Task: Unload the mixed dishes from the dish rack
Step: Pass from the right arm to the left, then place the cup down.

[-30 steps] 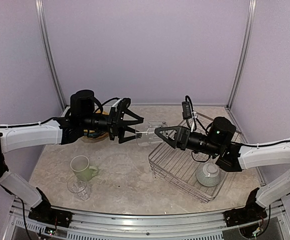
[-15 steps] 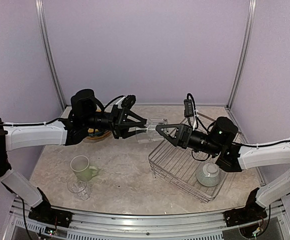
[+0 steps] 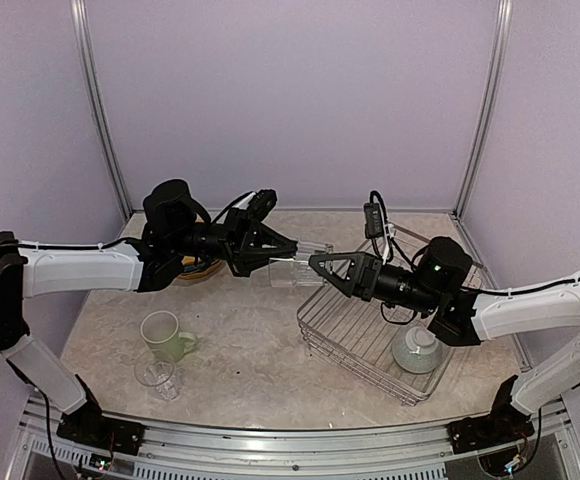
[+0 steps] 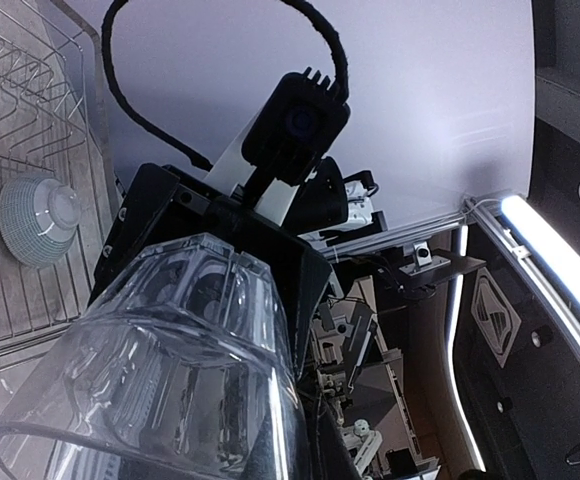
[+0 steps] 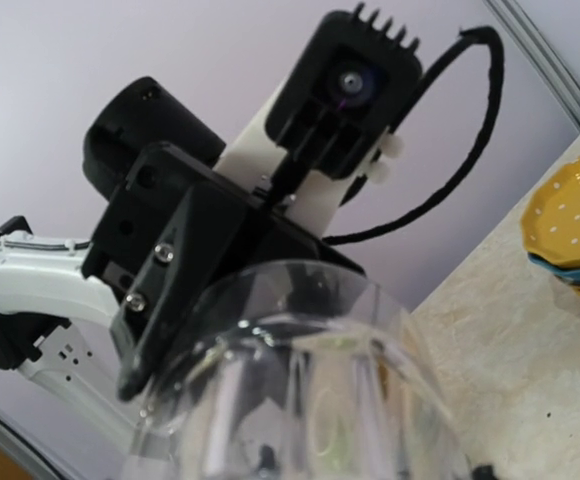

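Beige marbled table [image 3: 260, 345]: the widest bare stretch is mid-table, between the unloaded pieces on the left and the large silver wire dish rack [image 3: 355, 335] on the right. Only one piece is visible in the rack, the small white-and-light-blue ribbed bowl [image 3: 417, 350], upside down at its near right end. Over the last second the left arm has reached rightward. The left gripper [image 3: 282, 256], earlier wide and well short, now has its fingers closed on the left end of the clear faceted glass tumbler [image 3: 300, 265], which is in the air by the rack's left edge. It has clamped. The right gripper [image 3: 316, 263] is at the other end, and I judge it is pinching the tumbler. This reads as a mid-air handover, right to left, after which the bowl looks like the last item. Already out are a stack of yellow dotted plates [image 5: 570, 225] at far left, a pale green mug [image 3: 167, 335] at near left, and a second clear glass [image 3: 157, 377] just beside the mug. Room: the rack rim sits well below the tumbler. A put-down near the mug is tight, so the mid-table stretch is safer. The side walls are well apart.
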Available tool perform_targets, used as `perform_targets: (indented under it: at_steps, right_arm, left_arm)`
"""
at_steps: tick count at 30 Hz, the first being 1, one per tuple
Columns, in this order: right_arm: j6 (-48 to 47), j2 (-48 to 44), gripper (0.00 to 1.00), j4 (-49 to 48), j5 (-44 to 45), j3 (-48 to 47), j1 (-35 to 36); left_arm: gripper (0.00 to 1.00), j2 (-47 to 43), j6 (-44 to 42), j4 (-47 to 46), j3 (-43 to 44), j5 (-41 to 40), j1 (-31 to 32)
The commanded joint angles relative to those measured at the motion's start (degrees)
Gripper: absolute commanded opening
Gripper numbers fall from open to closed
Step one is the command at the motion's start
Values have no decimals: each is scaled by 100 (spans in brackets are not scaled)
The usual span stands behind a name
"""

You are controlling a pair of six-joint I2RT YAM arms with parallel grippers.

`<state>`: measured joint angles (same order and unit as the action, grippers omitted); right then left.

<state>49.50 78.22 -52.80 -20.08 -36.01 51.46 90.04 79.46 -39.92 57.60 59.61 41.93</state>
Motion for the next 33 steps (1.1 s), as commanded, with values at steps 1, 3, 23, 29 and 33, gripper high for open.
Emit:
perform_targets:
  at_steps: [1,3,23,29,33]
  right_arm:
    - [-90,-25,40,-44,176,-20,4]
    - [-173,-76,56,131,250,-20,4]
    - [-801,-349,100,1333,830,-160,-27]
    - [-837,-242,100,1393,813,-226,-59]
    - [-849,-198,100,1386,804,-240,-74]
  left_arm:
    - [0,-77,-244,447,48,-45,-13]
    - [0,-195,-446,805,58,-101,-39]
    - [0,-2241,-2184,6129,-246,-1036,-372]
    - [0,-3227,-2482,8790,142,-1996,-386]
    - [0,-3605,-2340,9851,242,-2407,-370]
